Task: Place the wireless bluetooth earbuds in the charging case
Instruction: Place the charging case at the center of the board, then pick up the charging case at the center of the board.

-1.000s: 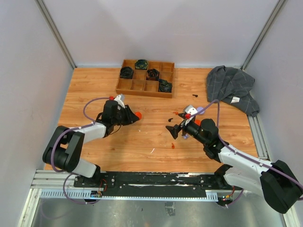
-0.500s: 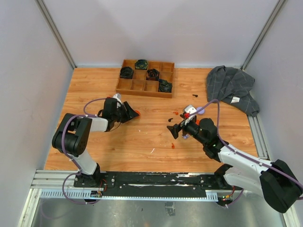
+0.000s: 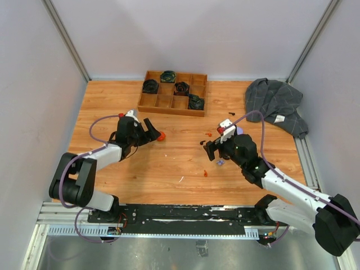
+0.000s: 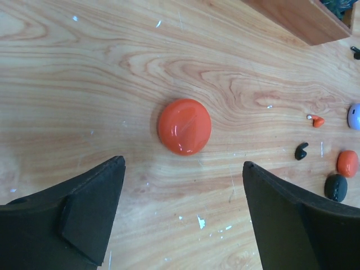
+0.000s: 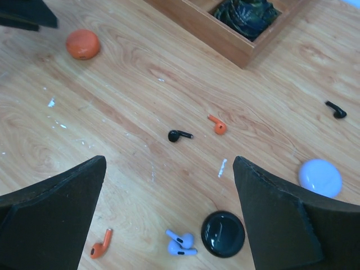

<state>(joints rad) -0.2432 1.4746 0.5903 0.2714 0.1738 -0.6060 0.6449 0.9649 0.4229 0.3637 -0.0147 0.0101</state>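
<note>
Top view first: the left gripper (image 3: 151, 130) sits low with its fingers spread wide, just beside the orange case (image 3: 161, 135) but not holding it. The right gripper (image 3: 209, 147) hangs spread and empty too, above the scatter of earbuds mid-table. Left wrist view: the orange case lies lid-shut straight ahead of the gap between the two open fingers, touching neither. I'd centre on it and come down low before closing, since that glossy dome looks like it'd squirt out of a high pinch. Right wrist view: an orange earbud (image 5: 216, 126) and a black earbud (image 5: 178, 135) lie near each other ahead of the open fingers. A lavender pair (image 5: 180, 243) sits just beside the black case (image 5: 223, 233), and the lavender case (image 5: 319, 177) is off to the right. Nothing's in a case yet. I'd go for the orange one by its stem, to match the case colour. The table (image 3: 169, 163) is scuffed wood-grain with white flecks. There's a wooden tray (image 3: 171, 107) at the back, a grey cloth (image 3: 275, 104) bunched in the far right corner, and plain pale walls all round.
</note>
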